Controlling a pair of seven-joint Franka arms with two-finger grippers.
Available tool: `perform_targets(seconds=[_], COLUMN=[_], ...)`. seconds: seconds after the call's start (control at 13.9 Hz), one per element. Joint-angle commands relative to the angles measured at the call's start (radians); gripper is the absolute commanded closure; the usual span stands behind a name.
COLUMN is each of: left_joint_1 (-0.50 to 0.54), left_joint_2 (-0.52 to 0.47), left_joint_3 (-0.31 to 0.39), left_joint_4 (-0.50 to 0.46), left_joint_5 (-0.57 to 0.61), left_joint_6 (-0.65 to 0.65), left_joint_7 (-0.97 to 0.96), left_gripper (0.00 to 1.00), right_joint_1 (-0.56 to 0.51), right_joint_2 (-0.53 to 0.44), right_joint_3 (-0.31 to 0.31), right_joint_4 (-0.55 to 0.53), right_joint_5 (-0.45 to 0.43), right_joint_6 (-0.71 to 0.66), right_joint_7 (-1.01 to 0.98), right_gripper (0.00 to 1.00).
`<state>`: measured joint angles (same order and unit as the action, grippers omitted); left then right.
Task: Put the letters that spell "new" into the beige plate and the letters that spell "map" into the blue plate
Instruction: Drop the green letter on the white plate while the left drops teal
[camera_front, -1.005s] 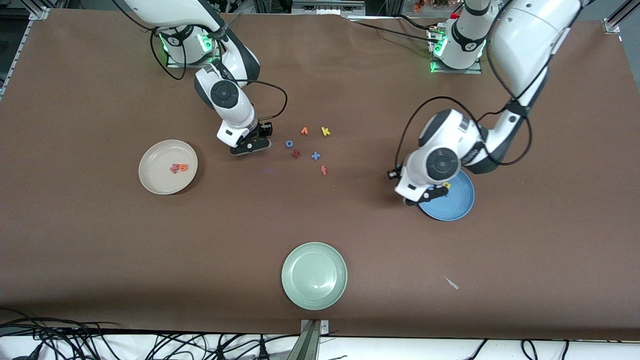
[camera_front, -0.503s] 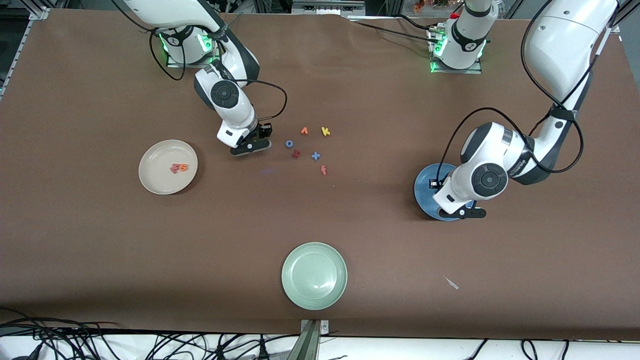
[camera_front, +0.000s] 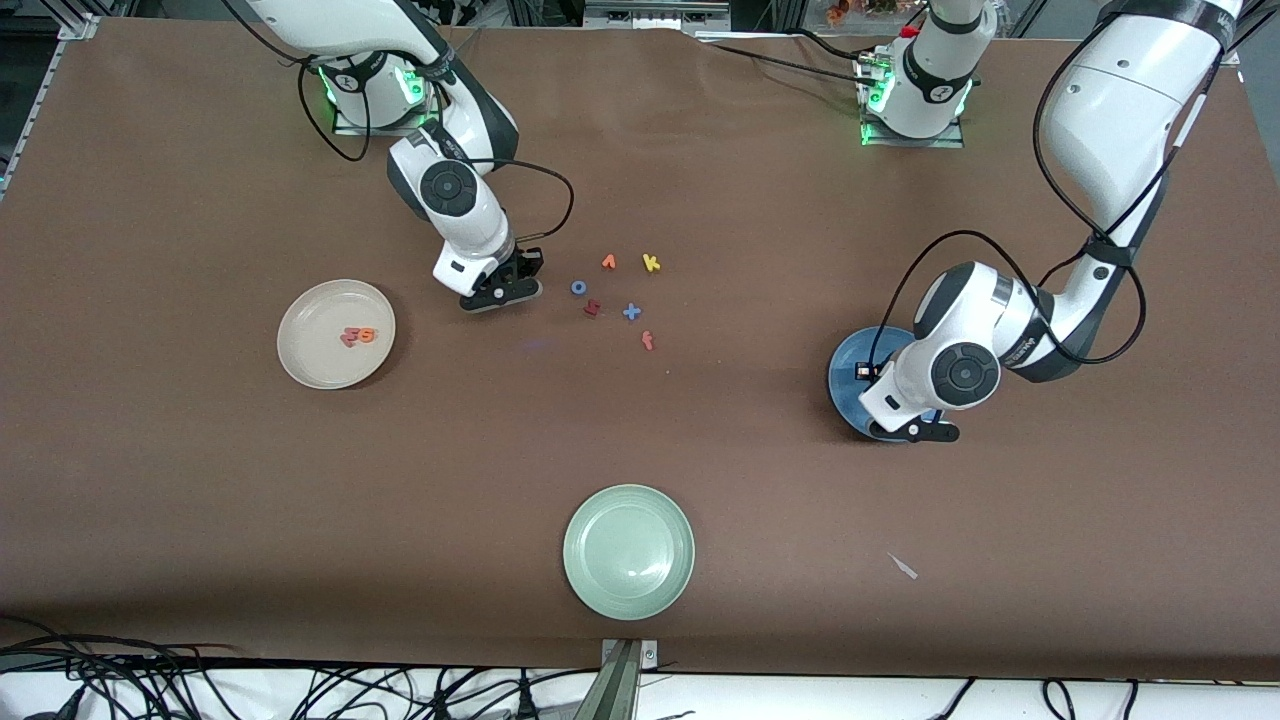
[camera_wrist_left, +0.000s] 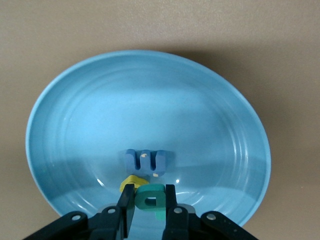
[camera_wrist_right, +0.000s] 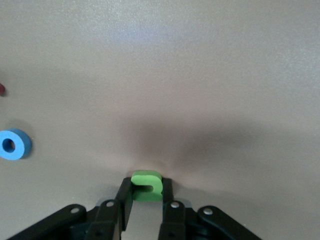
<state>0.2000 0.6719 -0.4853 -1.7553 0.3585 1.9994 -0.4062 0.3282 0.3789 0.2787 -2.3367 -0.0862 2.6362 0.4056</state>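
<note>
Two wrist views only — left fingers (camera_wrist_left: 150, 205) pinching teal p (camera_wrist_left: 150, 196), right fingers (camera_wrist_right: 145, 200) pinching green n (camera_wrist_right: 147, 185)

Around the pale green plate (camera_front: 628, 551) the brown table (camera_front: 200, 480) lies bare on every side. Farther from the front camera than that plate, loose letters (camera_front: 615, 295) crowd the table's middle, flanked by the right gripper (camera_front: 503, 290).

left pincer (camera_front: 915, 432) and its wrist cover most of the blue plate (camera_front: 845, 375) in front view; yellow a (camera_wrist_left: 132, 181) half hidden in left wrist view
</note>
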Motion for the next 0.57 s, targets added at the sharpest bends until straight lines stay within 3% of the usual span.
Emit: perform_targets(seconds=[0.0, 0.29, 0.5], left_joint_1=[0.001, -0.005, -0.004], left_joint_2=[-0.006, -0.046, -0.095], left_joint_3=[-0.004, -0.019, -0.074], left_joint_4=[0.003, 0.028, 0.084], left_joint_5=[0.033, 0.024, 0.020], left_joint_6=[0.001, -0.013, -0.086], left_joint_7=[0.013, 0.010, 0.009], left_gripper=[0.00, 0.00, 0.00], right_joint_1=[-0.011, -0.011, -0.011], right_joint_2=[0.003, -0.061, -0.077], right_joint_3=[-0.006, -0.093, -0.208], right_joint_4=[0.033, 0.092, 0.206], right_joint_5=[-0.013, -0.012, -0.004], right_joint_6=[-0.019, -0.200, -0.436], right_joint_7=[-0.048, -0.195, -0.335], right_gripper=[0.79, 0.79, 0.79])
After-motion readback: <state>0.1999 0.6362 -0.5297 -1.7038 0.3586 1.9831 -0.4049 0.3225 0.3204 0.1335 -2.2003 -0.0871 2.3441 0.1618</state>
